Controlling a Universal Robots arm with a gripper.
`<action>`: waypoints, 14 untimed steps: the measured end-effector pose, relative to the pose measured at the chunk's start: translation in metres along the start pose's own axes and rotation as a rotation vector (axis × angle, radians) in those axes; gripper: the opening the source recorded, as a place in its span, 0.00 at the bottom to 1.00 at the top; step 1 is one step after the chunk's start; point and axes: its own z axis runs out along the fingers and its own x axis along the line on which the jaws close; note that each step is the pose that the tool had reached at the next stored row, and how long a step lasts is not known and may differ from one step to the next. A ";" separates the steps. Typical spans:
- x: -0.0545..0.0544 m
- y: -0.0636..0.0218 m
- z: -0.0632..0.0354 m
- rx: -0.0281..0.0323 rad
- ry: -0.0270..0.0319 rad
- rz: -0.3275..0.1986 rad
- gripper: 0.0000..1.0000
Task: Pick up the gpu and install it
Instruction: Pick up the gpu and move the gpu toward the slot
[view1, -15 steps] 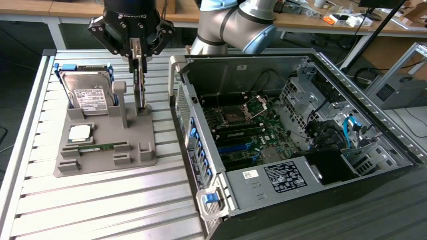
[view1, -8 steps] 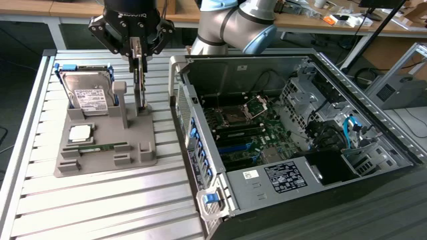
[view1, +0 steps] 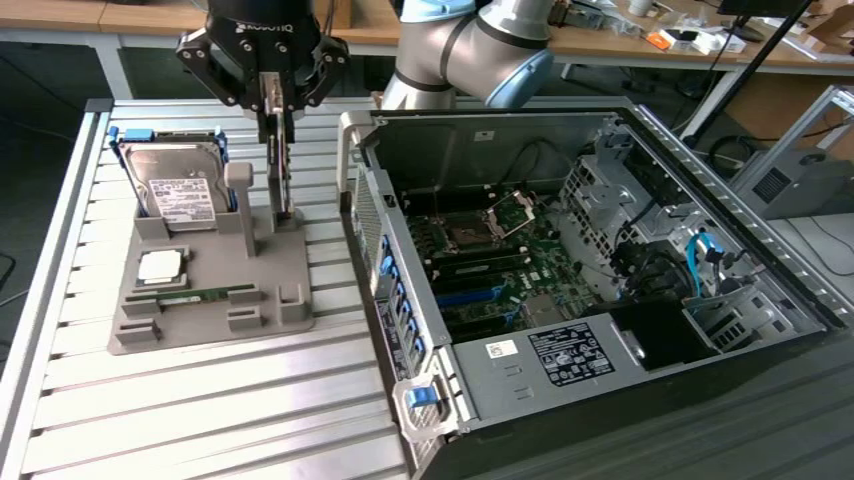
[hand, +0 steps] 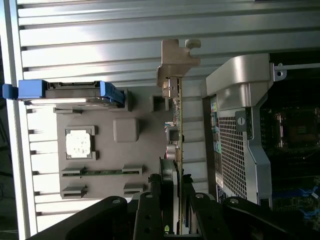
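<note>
Gripper (hand: 178, 192) fingers are clenched on the top edge of the gpu (hand: 178, 132), which stands upright in the gray holder (view1: 214, 320), at its edge nearest the computer case (view1: 467, 150). I judge the pull should be dead vertical, so the card clears its slot without binding.

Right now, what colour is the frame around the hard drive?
Blue; the frame shows best in the wrist view.

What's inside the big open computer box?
Inside the computer box sits a green board with a square socket, blue slots and a blue cable. A grey labelled cover hides whatever lies under it.
</note>
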 end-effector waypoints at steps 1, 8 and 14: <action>0.000 0.0000 -0.0003 0.0000 0.0000 0.000 0.27; 0.000 0.0001 -0.0023 -0.0001 -0.0001 0.000 0.27; 0.000 0.0002 -0.0036 0.0000 0.0000 0.000 0.27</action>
